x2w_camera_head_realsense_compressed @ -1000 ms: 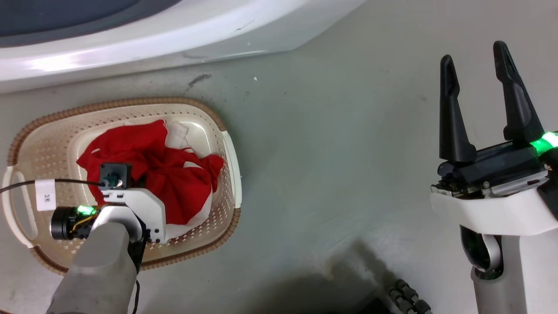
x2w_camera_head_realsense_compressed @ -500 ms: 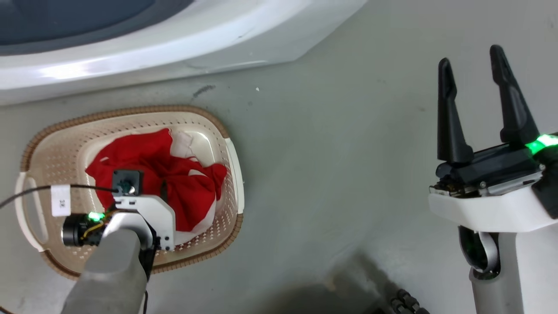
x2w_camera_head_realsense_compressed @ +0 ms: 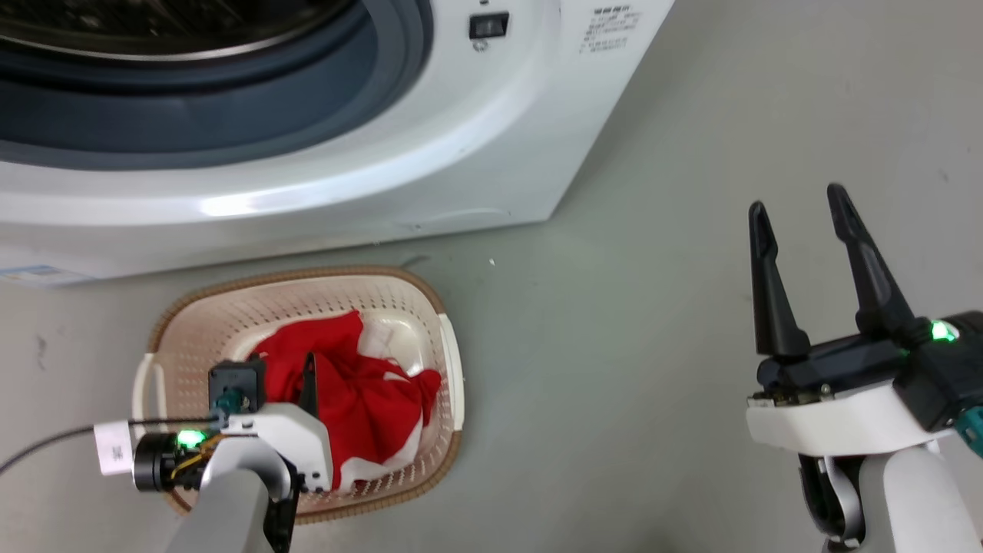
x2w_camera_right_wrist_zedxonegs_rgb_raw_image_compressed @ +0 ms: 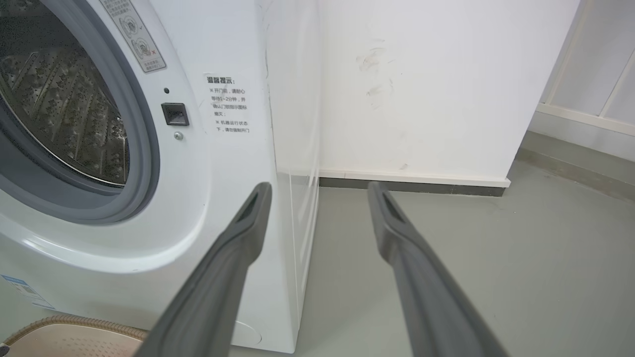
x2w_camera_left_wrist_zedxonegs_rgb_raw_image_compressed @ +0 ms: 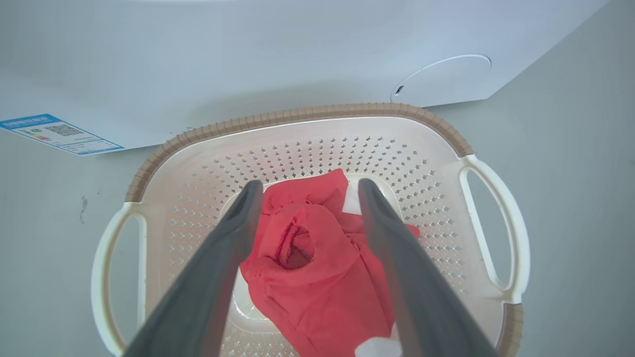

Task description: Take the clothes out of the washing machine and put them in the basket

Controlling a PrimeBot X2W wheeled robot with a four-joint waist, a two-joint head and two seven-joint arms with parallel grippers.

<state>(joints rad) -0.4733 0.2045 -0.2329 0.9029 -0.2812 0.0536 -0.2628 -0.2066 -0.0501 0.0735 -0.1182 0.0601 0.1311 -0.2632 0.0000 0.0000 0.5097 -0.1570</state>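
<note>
Red clothes [x2w_camera_head_realsense_compressed: 369,399] down in the basket [x2w_camera_head_realsense_compressed: 292,278], both pincers hanging wide open!

Basket sits at 7 o'clock on the floor [x2w_camera_head_realsense_compressed: 614,346], just in front of the washing machine [x2w_camera_head_realsense_compressed: 476,153] up at 11. The left pincer [x2w_camera_left_wrist_zedxonegs_rgb_raw_image_compressed: 305,186] hovers over the clothes, fingers apart, gripping nothing, and the right pincer [x2w_camera_head_realsense_compressed: 796,198] sits empty at 4, fingers spread. That fabric looks light, limp and floppy. It'll sag and trail, so a pinch on the bunched ridge at the middle should hold best.
</note>
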